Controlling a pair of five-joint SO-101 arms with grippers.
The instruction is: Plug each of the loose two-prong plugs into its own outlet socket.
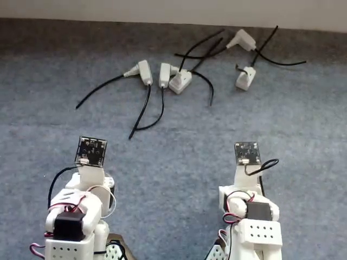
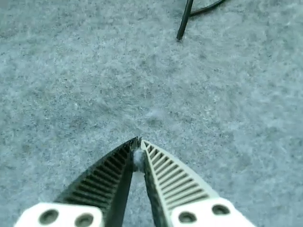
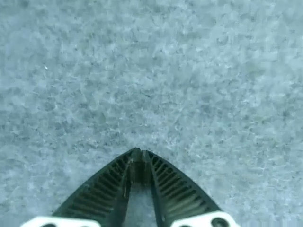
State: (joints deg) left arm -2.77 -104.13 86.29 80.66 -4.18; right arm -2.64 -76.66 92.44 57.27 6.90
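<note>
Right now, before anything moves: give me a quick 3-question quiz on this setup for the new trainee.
1. True or false: the left jaws are shut on a plug.
2. Multiple choice: the white plugs and sockets lie A) beside the arms' bases, B) along the far side of the table, C) in the right jaws.
3. Fill in: the cords on them are ____.

Key: 1 false, as both sets of jaws are shut and hold nothing; 2 B; 3 black.
</note>
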